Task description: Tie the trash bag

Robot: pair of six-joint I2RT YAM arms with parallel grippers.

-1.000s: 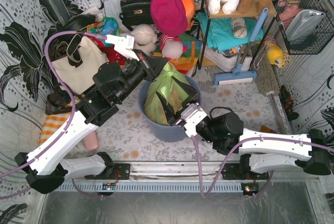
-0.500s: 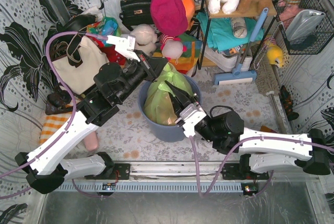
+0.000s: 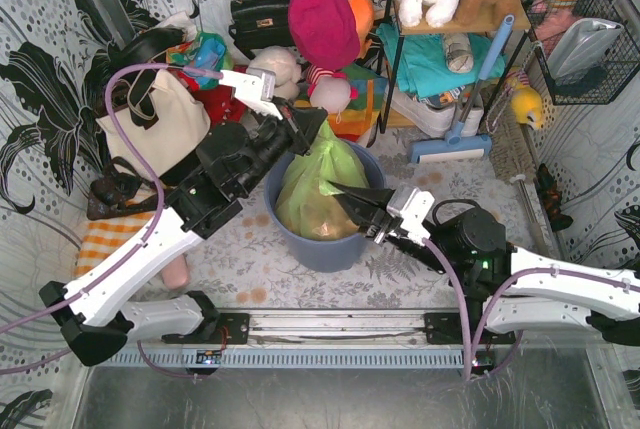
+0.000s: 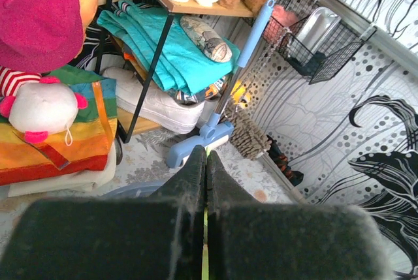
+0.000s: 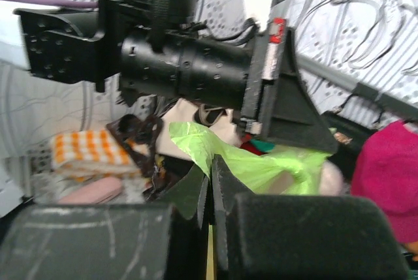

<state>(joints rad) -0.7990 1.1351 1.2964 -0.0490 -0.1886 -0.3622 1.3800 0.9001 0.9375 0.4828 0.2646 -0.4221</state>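
The lime-green trash bag stands in the round blue-grey bin, with brownish waste showing through it. My left gripper is shut on the bag's top at the bin's far rim; a thin green strip shows between its fingers. My right gripper is shut on another part of the bag's upper edge over the bin. In the right wrist view the green plastic stretches from my right gripper to the left gripper's black body.
A cream tote bag stands left of the bin. A shelf with teal cloth and plush toys, a blue mop, a black handbag and a wire basket stand behind. An orange checked cloth lies left.
My right gripper has shut and turned, now over the bin's middle and pulling the bag's edge. My left gripper has hardly moved at the bag's top.
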